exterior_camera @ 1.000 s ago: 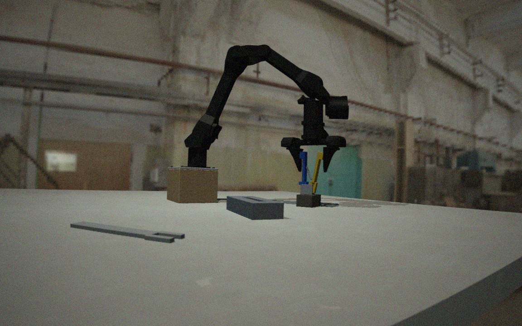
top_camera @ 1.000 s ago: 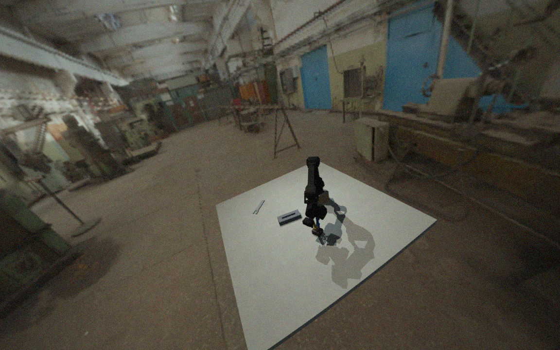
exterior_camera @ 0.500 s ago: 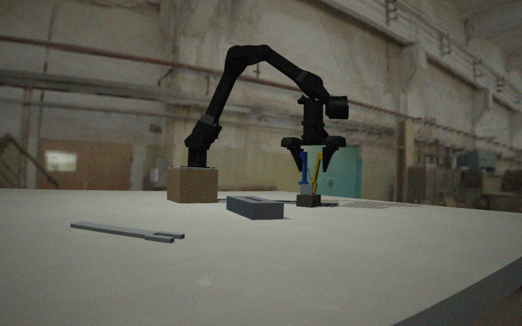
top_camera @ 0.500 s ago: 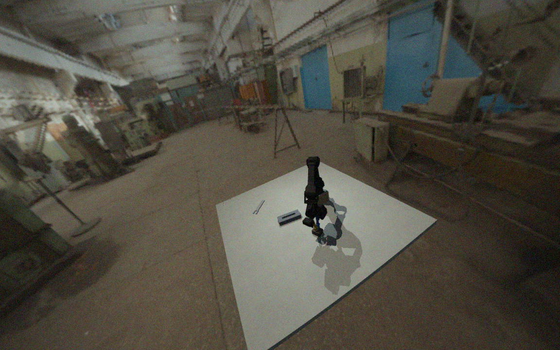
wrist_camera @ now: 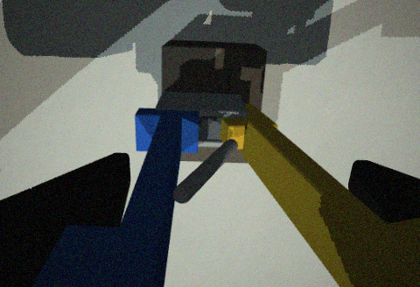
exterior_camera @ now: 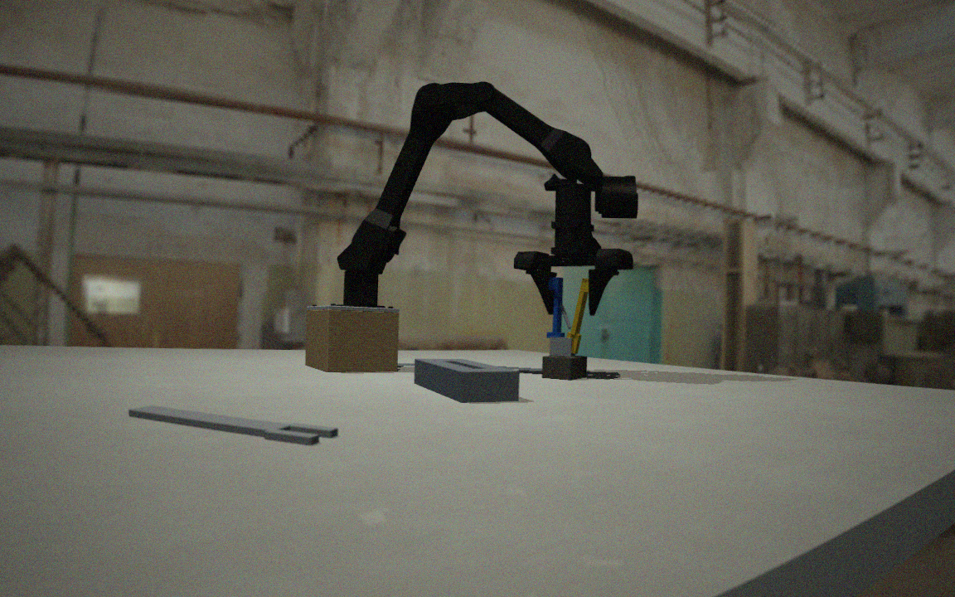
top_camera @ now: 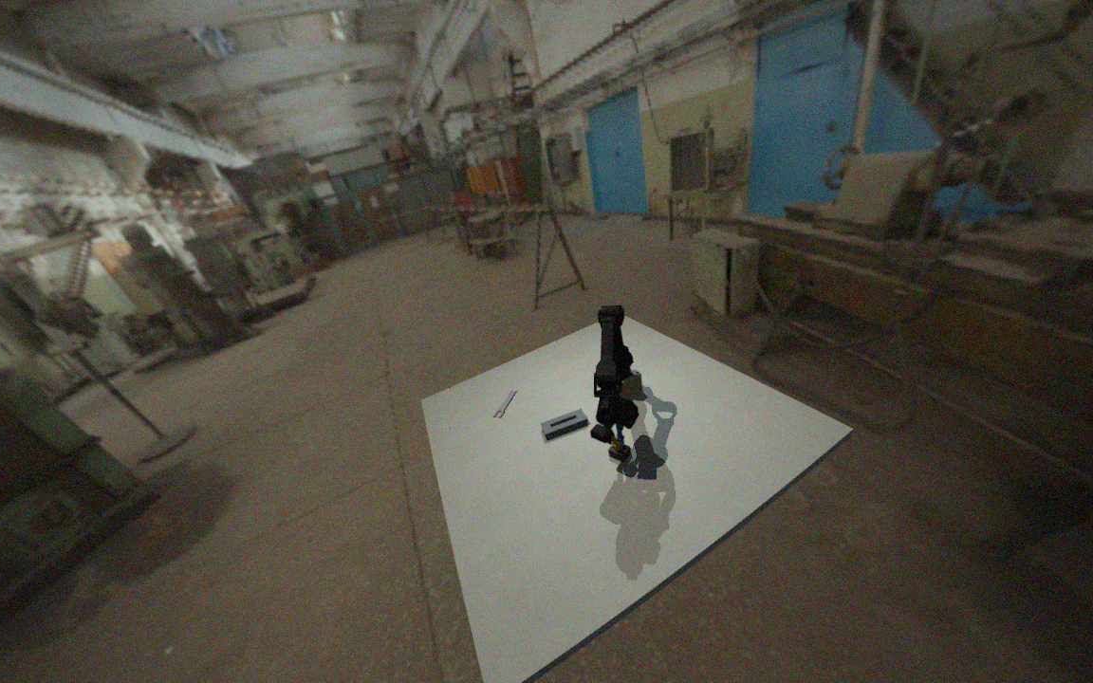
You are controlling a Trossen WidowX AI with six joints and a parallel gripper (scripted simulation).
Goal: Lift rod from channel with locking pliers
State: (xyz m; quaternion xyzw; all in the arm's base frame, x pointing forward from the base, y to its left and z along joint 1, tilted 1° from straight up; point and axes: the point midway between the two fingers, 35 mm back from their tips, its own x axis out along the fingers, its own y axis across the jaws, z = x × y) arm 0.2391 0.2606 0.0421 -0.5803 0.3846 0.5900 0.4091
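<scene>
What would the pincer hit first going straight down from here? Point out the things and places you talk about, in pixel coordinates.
Probably the holster [top_camera: 619,454] [exterior_camera: 564,368] [wrist_camera: 214,66]: the open pincer [top_camera: 610,434] [exterior_camera: 572,312] [wrist_camera: 243,171] points down over it, fingers either side of the upright handles [exterior_camera: 569,305] [wrist_camera: 159,164]. The palm might touch the handle tops sooner; depth there is unclear.
</scene>
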